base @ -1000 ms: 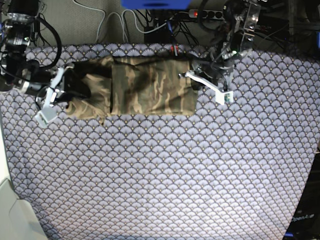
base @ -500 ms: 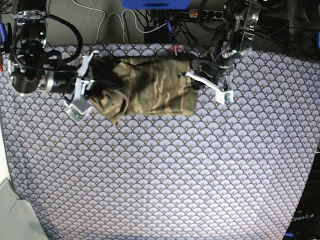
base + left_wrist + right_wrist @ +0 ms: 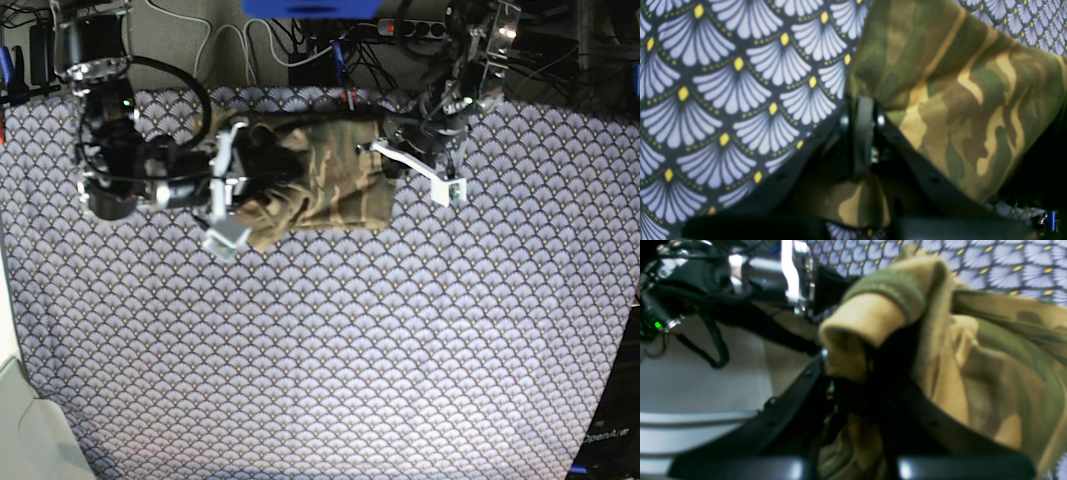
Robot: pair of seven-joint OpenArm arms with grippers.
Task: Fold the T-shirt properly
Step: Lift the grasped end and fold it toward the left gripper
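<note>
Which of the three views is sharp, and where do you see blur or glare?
Base view: sharpest, evenly lit, T-shirt clear. Left wrist view: patterned cloth crisp, the dark claw close and soft. Right wrist view: most blurred, the shirt fold smeared; glare on the metal arm part at top.

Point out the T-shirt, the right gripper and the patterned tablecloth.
T-shirt [image 3: 335, 185], base view, flat camouflage middle.
Right gripper [image 3: 225, 190], base view, between its fingertips.
Tablecloth [image 3: 330, 360], base view, bare scale-patterned area.

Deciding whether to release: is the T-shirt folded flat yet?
Not yet. The T-shirt is bunched and lifted at one end in the right gripper; the left gripper pinches the other edge.
</note>
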